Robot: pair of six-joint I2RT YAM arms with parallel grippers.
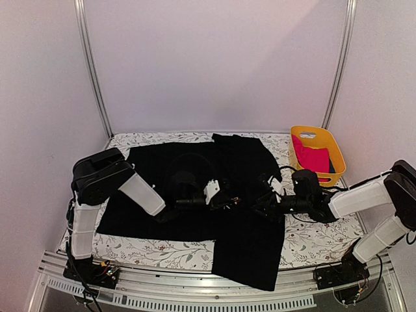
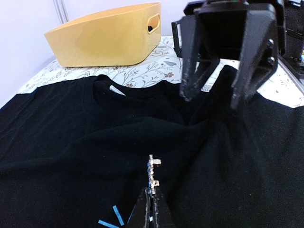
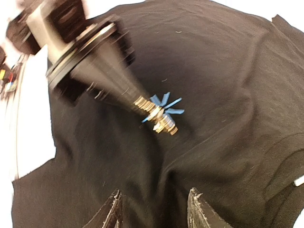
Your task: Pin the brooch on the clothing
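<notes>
Floral bench (image 1: pixel 162 250): your left end effector (image 2: pixel 151 202) clamps the tiny silvery-gold metal brooch (image 2: pixel 152 172); pull the black fabric shirt (image 2: pixel 71 133) taut beneath.

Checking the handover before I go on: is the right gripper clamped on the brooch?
No, the right gripper stands open over the shirt, while the left gripper pinches the brooch.

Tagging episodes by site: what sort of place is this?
Probably a lab robot cell: white walls with metal posts, arms bolted to an aluminium rail, shirt and bin staged as props.
</notes>
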